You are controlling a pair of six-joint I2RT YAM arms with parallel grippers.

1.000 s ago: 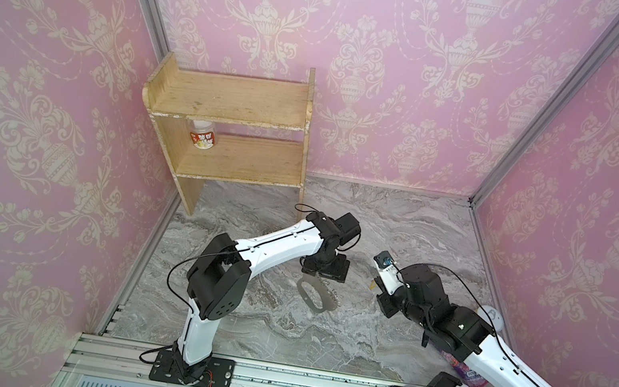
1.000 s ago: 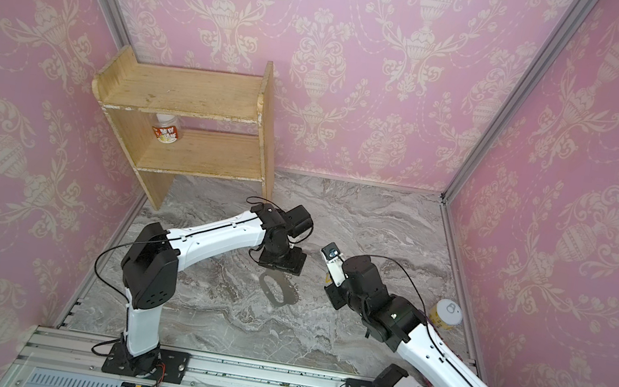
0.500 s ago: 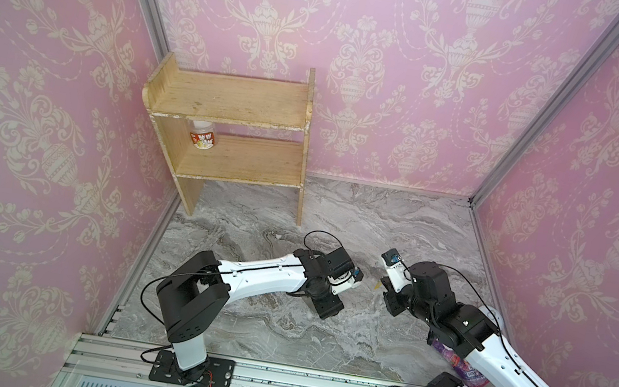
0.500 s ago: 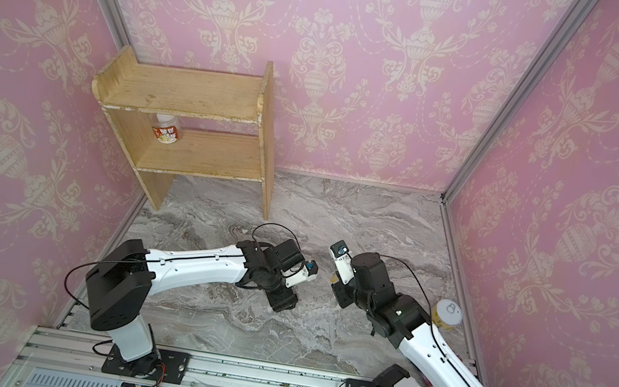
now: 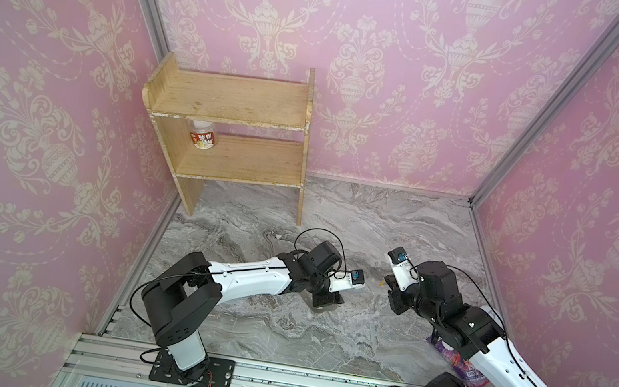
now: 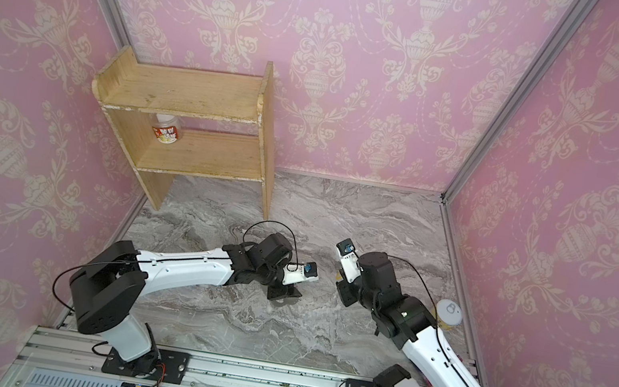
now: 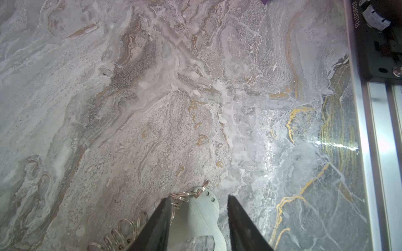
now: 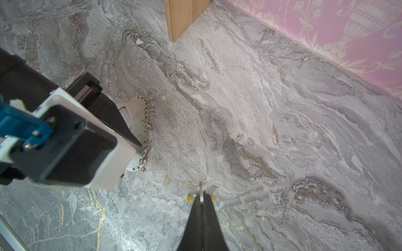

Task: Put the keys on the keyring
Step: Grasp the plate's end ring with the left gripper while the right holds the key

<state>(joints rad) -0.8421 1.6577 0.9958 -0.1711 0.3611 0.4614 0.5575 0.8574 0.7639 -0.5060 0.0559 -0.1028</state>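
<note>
left wrist view gives me the keyring [image 7: 202, 215], a flat grey plate edged with silver rings, on the floor [image 7: 152, 108] between the 2 spread fingers of the left gripper [image 7: 198, 197]. right wrist view alone shows how the keys [image 8: 201, 188] sit, thin silver blade and yellow tag pinched in the right gripper [image 8: 202, 195] well above the floor; both arms reach inward.

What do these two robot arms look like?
The left arm and right arm are white shells with black joints and looping black cables. The left gripper and right gripper each end in two dark tapered fingers. Blue plugs sit at the wrists.
</note>
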